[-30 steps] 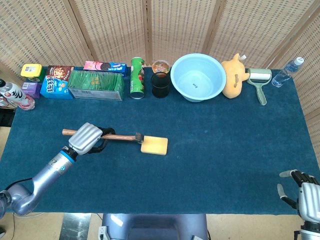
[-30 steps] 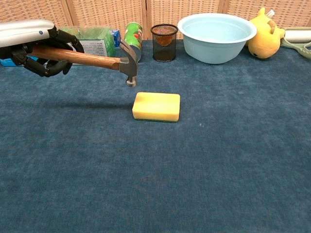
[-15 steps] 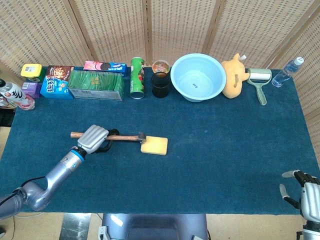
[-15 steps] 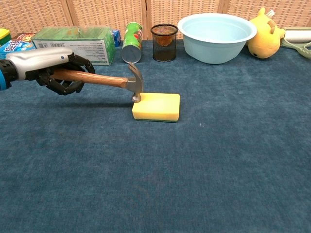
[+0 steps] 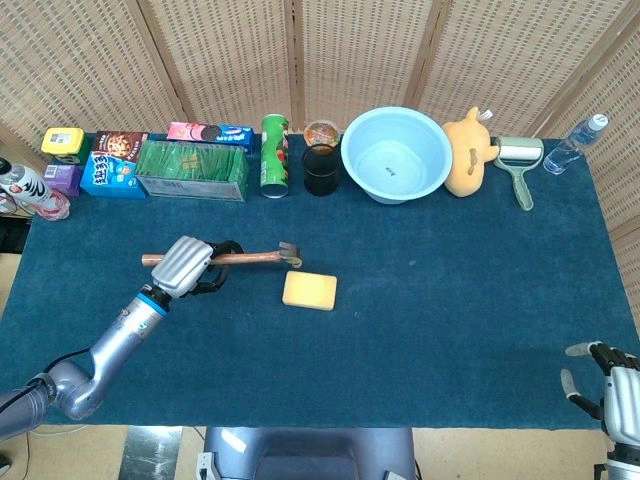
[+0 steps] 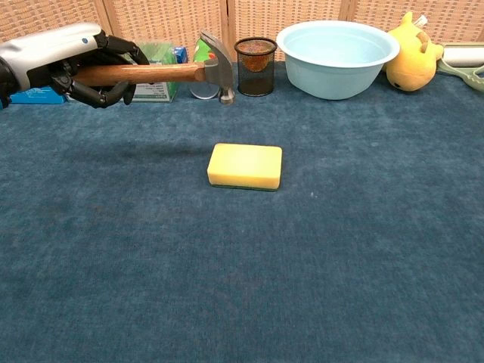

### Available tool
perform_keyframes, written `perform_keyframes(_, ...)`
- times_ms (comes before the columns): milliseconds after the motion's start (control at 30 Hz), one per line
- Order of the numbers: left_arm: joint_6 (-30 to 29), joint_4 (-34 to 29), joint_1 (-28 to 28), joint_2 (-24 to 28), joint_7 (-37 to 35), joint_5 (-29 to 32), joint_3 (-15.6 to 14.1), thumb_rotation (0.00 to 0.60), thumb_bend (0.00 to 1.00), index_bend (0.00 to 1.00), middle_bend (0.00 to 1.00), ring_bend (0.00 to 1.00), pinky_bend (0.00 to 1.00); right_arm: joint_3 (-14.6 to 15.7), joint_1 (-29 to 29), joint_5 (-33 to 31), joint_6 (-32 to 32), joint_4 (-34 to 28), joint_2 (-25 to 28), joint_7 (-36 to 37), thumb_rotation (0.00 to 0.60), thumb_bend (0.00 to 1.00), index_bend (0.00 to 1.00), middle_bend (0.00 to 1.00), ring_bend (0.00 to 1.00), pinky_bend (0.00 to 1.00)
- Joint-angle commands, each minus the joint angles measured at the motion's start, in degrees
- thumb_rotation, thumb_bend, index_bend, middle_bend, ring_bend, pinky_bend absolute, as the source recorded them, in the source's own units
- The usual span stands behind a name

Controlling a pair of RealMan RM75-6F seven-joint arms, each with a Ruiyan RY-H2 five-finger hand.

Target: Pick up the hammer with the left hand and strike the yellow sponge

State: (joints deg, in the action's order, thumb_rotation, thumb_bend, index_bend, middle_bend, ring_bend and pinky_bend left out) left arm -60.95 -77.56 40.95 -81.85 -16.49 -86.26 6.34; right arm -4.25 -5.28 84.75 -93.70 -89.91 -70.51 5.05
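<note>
- Silver-backed, the left hand (image 6: 72, 57) wraps its dark fingers around the wooden handle of the hammer (image 6: 162, 72), holding it roughly level above the tabletop, head pointing toward the right.
- Wooden handle and steel head show side-on in the chest view, clear of the cloth, with the head hanging in front of the green chip can (image 5: 274, 154); the head view looks down on the same hammer (image 5: 245, 258) and left hand (image 5: 187, 266), and there the head lies just beyond the sponge's far-left corner.
- Yellow, the sponge (image 6: 245, 166) lies flat on the blue tabletop (image 6: 363, 249) near its middle, apart from the hammer; the head view (image 5: 310, 290) shows it too.
- Along the far edge stand a green box (image 5: 192, 169), a black mesh cup (image 6: 255, 66), a light blue basin (image 6: 337, 47) and a yellow plush toy (image 6: 414, 54).
- Only the head view shows the right hand (image 5: 612, 382), at the tabletop's near right corner, fingers spread and holding nothing.
</note>
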Motion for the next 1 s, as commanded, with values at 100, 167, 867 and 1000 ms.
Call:
perform_keyframes(100, 2.11, 0.04, 0.6, -0.78, 0.31, 0.22, -0.75, 0.6, 0.63, 0.51, 0.64, 0.64, 0.68, -0.03, -0.09, -0.12, 0.04, 0.23, -0.08, 0.29, 0.6, 0.38, 0.44, 0.43, 0.41, 0.34)
perform_keyframes(167, 3.21, 0.56, 0.95, -1.55, 0.57, 0.59, -1.0, 0.6, 0.63, 0.51, 0.64, 0.64, 0.68, -0.03, -0.22, -0.12, -0.1, 0.34, -0.1, 0.43, 0.6, 0.38, 0.44, 0.43, 0.41, 0.34)
perform_keyframes(867, 1.45, 4.13, 0.74, -5.19, -1.21, 0.86, -0.35, 0.6, 0.63, 0.51, 0.64, 0.64, 0.68, 0.07, -1.13, 0.0, -0.84, 1.21, -0.51, 1.6, 0.6, 0.38, 0.44, 0.43, 0.41, 0.34)
perform_keyframes(1000, -0.27, 2.88, -0.88, -2.75, -2.39, 0.13, -1.45, 0.6, 0.63, 0.51, 0.64, 0.64, 0.68, 0.02, -0.81, 0.09, -0.32, 1.15, -0.55, 1.45, 0.6, 0.38, 0.44, 0.43, 0.41, 0.34)
